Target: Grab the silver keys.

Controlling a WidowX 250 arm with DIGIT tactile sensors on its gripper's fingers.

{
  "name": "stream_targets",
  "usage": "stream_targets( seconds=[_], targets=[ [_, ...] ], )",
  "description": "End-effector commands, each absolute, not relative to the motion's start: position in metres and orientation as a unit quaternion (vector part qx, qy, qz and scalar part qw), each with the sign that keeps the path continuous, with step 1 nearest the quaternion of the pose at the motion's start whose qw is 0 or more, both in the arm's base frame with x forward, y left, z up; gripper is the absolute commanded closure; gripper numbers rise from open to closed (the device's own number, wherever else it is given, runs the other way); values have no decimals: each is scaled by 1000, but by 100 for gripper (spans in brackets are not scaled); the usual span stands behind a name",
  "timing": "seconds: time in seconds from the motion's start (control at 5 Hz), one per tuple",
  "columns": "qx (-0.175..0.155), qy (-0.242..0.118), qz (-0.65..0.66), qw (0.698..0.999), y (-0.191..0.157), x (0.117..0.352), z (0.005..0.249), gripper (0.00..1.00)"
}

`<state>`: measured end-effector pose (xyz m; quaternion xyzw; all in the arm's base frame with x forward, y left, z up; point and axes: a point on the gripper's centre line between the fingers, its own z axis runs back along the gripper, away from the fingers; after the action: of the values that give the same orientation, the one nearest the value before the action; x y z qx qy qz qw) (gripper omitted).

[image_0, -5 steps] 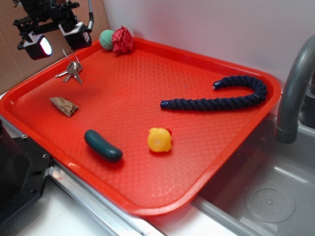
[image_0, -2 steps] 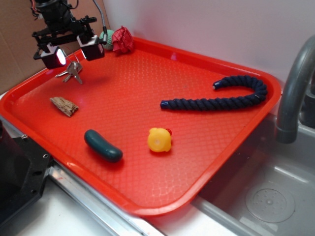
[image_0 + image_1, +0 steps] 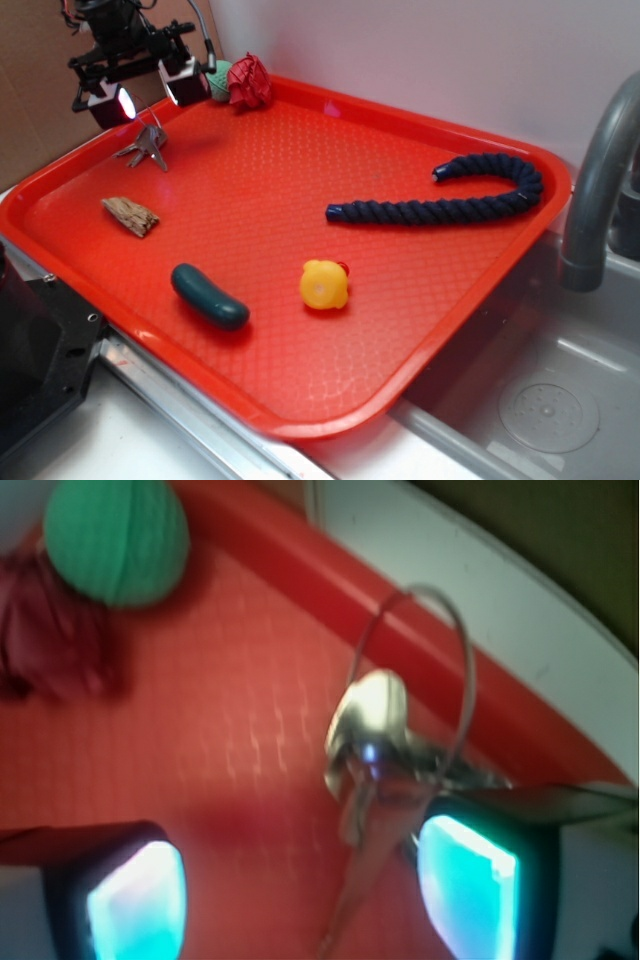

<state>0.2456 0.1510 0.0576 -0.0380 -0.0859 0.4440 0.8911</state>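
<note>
- Here the gripper (image 3: 140, 96) hangs at the upper left of the exterior frame with its jaws spread apart and holding nothing, poised just above the silver keys (image 3: 147, 147) because they are the thing to grab.
- In the wrist view the silver keys (image 3: 380, 770) lie nearer the right pad (image 3: 468, 885) than the left one (image 3: 135, 900); the blur leaves it unclear whether metal and pad touch.
- The keys lie flat near the red tray (image 3: 420, 130) rim, so a descent has little room on that side.
- The green ball (image 3: 216, 80) and crumpled red thing (image 3: 249, 82) sit close behind; toward the wood chip (image 3: 130, 215) the tray floor is open.
</note>
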Motion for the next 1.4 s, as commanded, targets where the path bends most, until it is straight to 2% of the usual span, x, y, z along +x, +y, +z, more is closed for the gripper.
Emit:
stream_targets(
  seconds=[0.0, 0.2, 0.6, 0.8, 1.0, 1.2],
  targets=[
    [-33, -137, 481, 866, 179, 262, 75, 0],
    [-18, -134, 487, 863, 192, 267, 70, 0],
    [-1, -126, 487, 864, 198, 262, 63, 0],
    [24, -119, 483, 867, 199, 258, 56, 0],
    [21, -111, 483, 868, 198, 253, 56, 0],
    [30, -116, 468, 876, 194, 238, 67, 0]
  ],
)
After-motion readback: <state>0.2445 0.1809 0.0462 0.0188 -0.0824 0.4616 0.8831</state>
